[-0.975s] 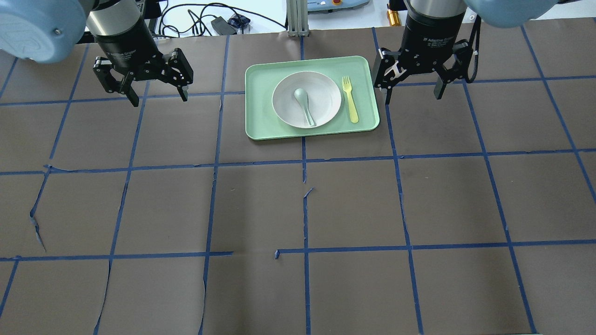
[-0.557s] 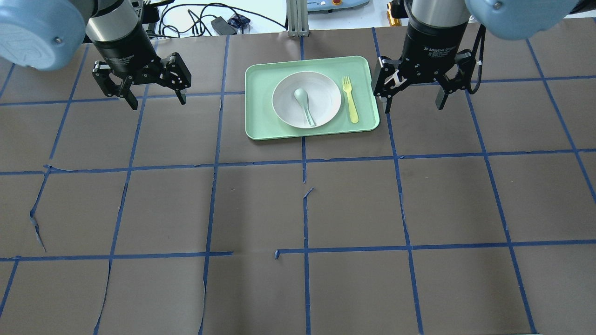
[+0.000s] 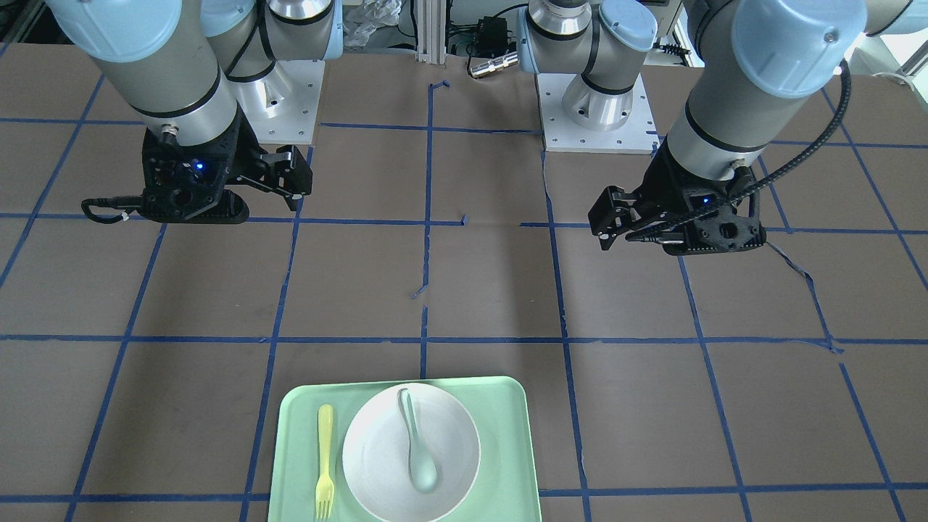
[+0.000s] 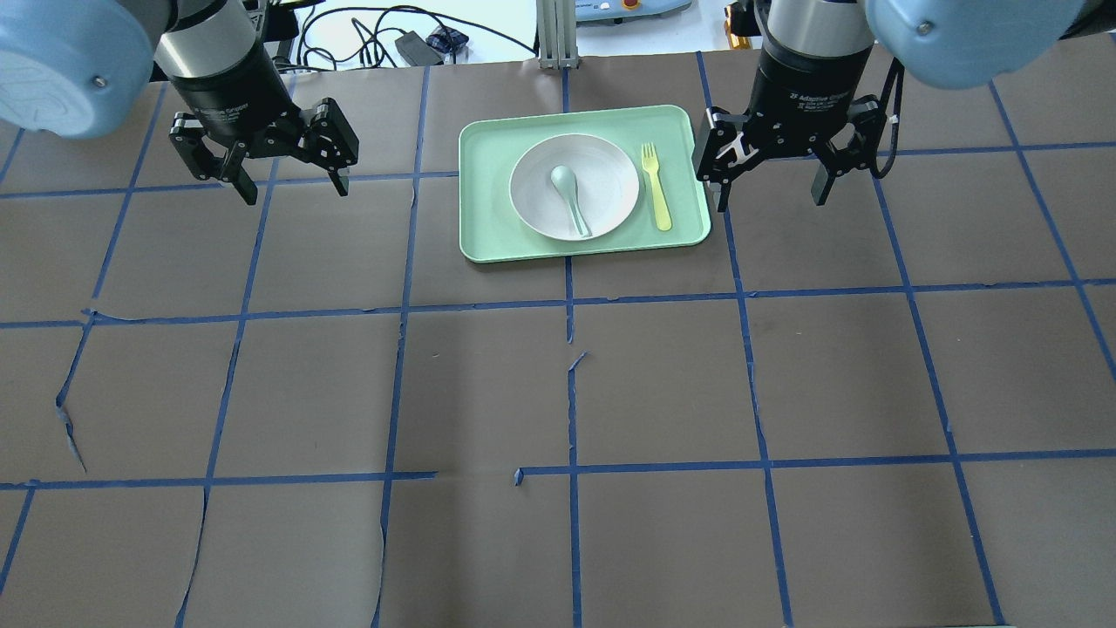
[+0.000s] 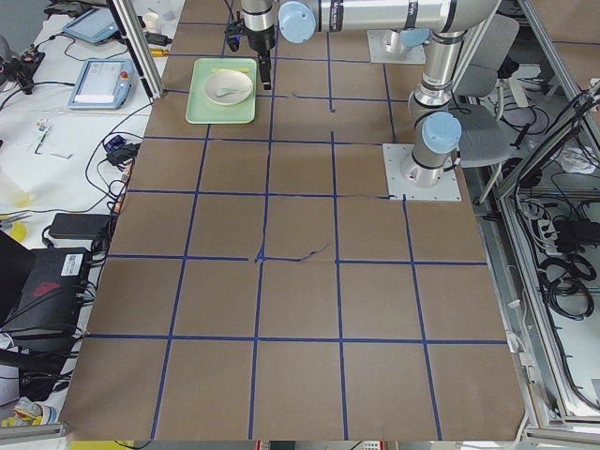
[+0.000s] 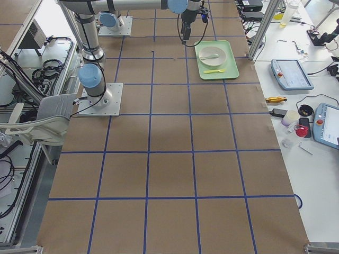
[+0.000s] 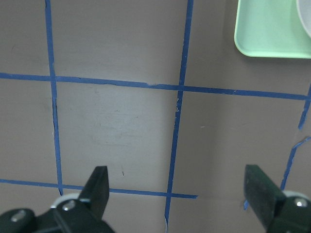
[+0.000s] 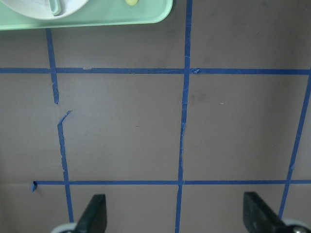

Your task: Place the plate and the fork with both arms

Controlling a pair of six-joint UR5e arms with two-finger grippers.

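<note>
The off-white plate (image 4: pixel 610 179) sits in the middle of the mint-green tray (image 4: pixel 488 174), with a grey-green spoon (image 4: pixel 571 196) lying in it. The pale-yellow fork (image 4: pixel 655 186) lies on the tray to the plate's right, tines pointing away. My left gripper (image 4: pixel 296 192) is open and empty, above the table left of the tray. My right gripper (image 4: pixel 771 202) is open and empty, just right of the tray's right edge. In the front view the plate (image 3: pixel 377 449), fork (image 3: pixel 325 460) and tray (image 3: pixel 507 435) lie at the bottom. The left wrist view shows a tray corner (image 7: pixel 262 34).
The table is covered in brown paper with a grid of blue tape, torn in places. Cables and devices lie beyond the far edge behind the tray. The right wrist view shows the tray's near edge (image 8: pixel 121 17) at the top and bare paper below.
The right gripper has barely moved. The left gripper has shifted only slightly. Both stay open. The plate, spoon and fork have not moved.
</note>
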